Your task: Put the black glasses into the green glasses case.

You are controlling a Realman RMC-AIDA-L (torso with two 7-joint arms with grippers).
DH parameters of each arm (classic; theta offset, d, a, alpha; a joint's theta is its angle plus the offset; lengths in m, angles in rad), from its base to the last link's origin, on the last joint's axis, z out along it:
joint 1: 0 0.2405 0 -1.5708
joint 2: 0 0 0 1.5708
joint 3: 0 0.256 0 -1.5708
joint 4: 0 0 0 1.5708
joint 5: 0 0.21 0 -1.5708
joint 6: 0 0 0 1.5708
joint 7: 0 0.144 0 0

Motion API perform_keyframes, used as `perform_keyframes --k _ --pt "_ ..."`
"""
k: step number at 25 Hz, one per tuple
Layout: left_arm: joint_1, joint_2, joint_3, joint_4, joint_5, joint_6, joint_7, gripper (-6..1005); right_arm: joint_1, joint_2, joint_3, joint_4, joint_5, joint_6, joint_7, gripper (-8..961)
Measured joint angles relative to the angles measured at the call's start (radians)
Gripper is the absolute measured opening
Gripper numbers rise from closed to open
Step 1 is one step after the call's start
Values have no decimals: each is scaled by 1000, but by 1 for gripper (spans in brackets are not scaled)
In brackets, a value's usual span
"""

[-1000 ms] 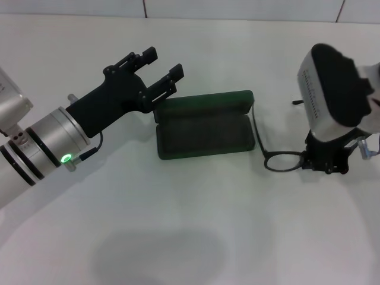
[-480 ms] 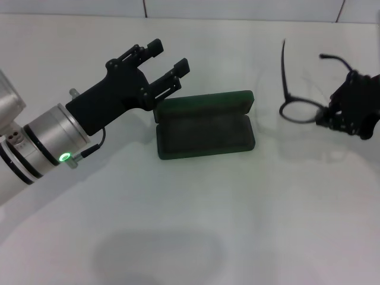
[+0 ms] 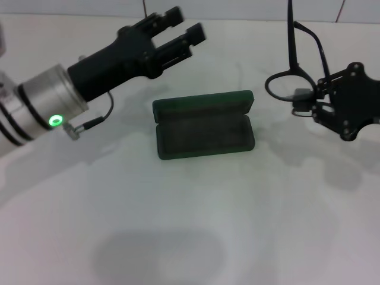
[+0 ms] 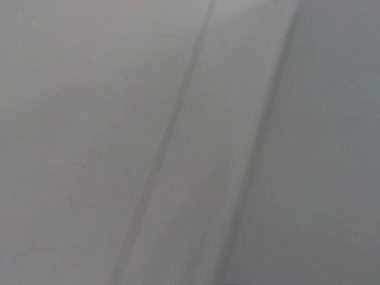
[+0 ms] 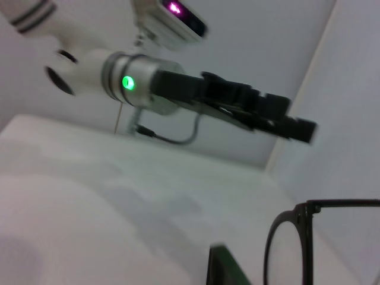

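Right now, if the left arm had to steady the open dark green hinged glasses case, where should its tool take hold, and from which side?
Probably the short end wall nearest the left tool, approached from the robot's left. The dark green hinged glasses case lies open and flat, its lid hinged along the far long edge, so pinching there might disturb the lid. The right tool holds the thin black-framed glasses aloft on the opposite side.

Black glasses (image 5: 297,249) frame-cropped, case (image 5: 222,267) whole in head view.

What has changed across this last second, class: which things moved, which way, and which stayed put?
The right gripper, shut on the black glasses, lifted them off the table beside the case; they now hang in the air to its right. The left gripper, open, rose and drew back from the case's left end. The green glasses case stayed in place, lid open.
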State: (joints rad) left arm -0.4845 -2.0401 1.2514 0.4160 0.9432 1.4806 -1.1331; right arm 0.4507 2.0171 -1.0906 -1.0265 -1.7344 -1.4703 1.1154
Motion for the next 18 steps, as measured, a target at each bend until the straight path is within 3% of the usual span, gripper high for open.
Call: perform_keyframes --k 6,18 --pt "-99 36 -1 3 123 43 -171 716 38 3 -7 213 149 6 -254 97" --pt "-171 41 -3 15 161 144 -220 715 144 10 -42 400 173 87 -439 97"
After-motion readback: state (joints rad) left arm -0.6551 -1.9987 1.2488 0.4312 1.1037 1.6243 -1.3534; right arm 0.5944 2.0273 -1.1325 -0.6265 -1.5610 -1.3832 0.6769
